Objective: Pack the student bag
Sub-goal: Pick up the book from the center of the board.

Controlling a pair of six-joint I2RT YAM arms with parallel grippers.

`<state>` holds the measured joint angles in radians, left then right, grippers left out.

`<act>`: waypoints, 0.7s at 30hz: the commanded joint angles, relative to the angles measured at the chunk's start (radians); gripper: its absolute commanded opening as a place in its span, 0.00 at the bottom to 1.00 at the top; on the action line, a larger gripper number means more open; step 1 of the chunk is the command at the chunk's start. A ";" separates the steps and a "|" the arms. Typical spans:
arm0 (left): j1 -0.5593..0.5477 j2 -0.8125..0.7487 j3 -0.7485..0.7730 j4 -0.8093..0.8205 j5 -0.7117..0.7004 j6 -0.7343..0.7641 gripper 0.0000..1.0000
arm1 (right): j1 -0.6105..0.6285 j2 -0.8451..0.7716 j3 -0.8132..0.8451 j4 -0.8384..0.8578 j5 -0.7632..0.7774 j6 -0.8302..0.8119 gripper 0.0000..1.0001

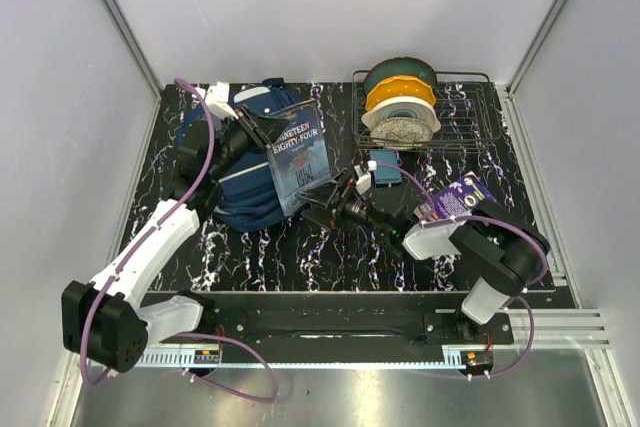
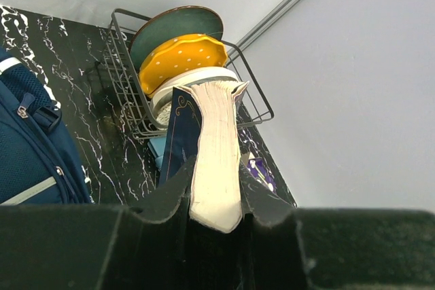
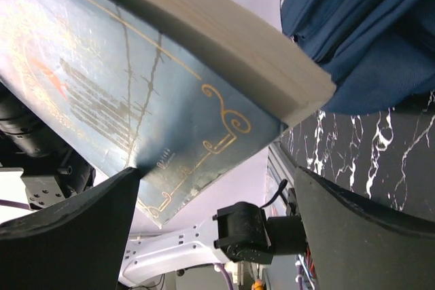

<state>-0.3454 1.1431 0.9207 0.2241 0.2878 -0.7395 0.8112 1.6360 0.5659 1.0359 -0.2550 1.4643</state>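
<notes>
Plates are counted at four: green [image 1: 400, 75], yellow [image 1: 400, 95], white and patterned [image 1: 400, 125], all stood in one wire rack [image 1: 470, 117]. One book [image 1: 300, 155] is clamped by the left end effector [image 2: 216, 222] beside the student bag [image 1: 240, 202], which is laid back-left on the counter [image 1: 300, 257]. The right end effector [image 3: 216, 171] is spread around the book's corner.

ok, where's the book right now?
Top view, centre-left: the book is held in the left gripper, between the student bag and the dish rack.

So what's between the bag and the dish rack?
The blue book, held by the left hand, stands between the student bag and the dish rack; the top view shows it.
</notes>
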 commanded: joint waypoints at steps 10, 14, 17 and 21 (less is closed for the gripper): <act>-0.001 -0.105 -0.049 0.181 0.011 -0.129 0.00 | -0.001 0.093 0.003 0.411 0.183 -0.097 1.00; 0.008 -0.115 -0.048 0.167 0.014 -0.136 0.00 | -0.004 0.084 0.009 0.438 0.214 -0.116 0.96; 0.016 -0.120 -0.030 0.114 0.025 -0.121 0.00 | -0.007 0.047 0.008 0.432 0.204 -0.171 0.93; 0.025 -0.120 -0.045 0.110 0.053 -0.141 0.00 | -0.020 0.002 -0.003 0.429 0.212 -0.199 0.88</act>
<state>-0.3244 1.0702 0.8574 0.2687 0.2749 -0.8028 0.8112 1.7077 0.5453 1.2907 -0.1123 1.3491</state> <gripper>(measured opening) 0.245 0.891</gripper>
